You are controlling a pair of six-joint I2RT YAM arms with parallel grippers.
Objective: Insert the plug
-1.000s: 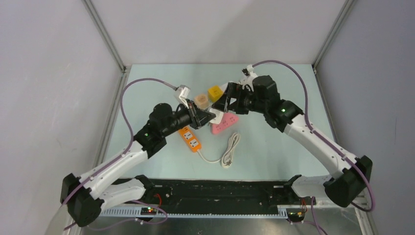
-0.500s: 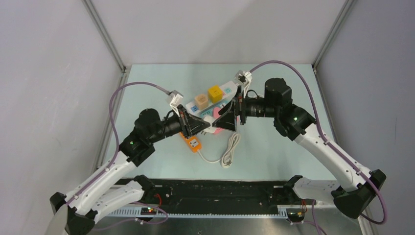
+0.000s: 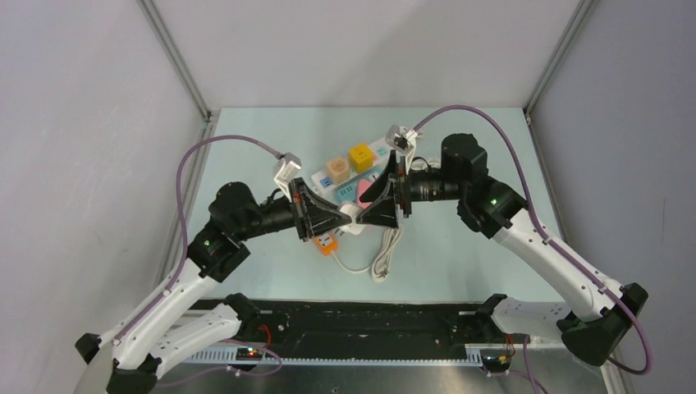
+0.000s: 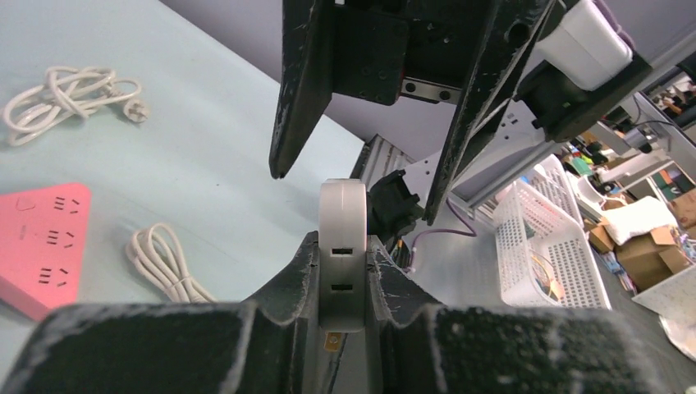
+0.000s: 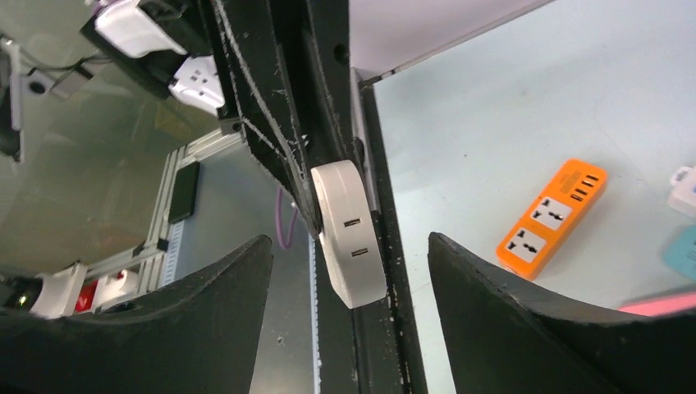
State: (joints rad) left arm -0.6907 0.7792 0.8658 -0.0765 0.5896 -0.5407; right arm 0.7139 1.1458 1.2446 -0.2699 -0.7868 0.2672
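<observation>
- White plug (image 4: 342, 215): a rounded block with two small slots on its narrow edge, clamped between the black fingers (image 4: 299, 272) of the left gripper (image 4: 342, 240). Both fingers press on its flat sides.
- Plug position: held in the air above the pale green table (image 3: 271, 139), near the middle, between the two arms. It touches nothing else.
- Right gripper (image 5: 350, 240): jaws stand wide, one finger on each side of the plug's free end. A clear gap shows on both sides in the right wrist view, so there is no contact.
- The two grippers face each other almost tip to tip in the top view. The plug is the small white patch between them.
- Orange power strip (image 5: 554, 205): lies flat on the table below the grippers, partly covered by the left gripper in the top view.
- Pink power strip (image 4: 41, 238): lies flat, just beyond the orange one.
- White cable (image 3: 386, 250): coiled, on the table near the orange strip's end.
- Pale strip (image 3: 379, 149): at the far side, lying diagonally. A yellow cube (image 3: 361, 156) and a beige cube (image 3: 336, 170) stand on it.
</observation>
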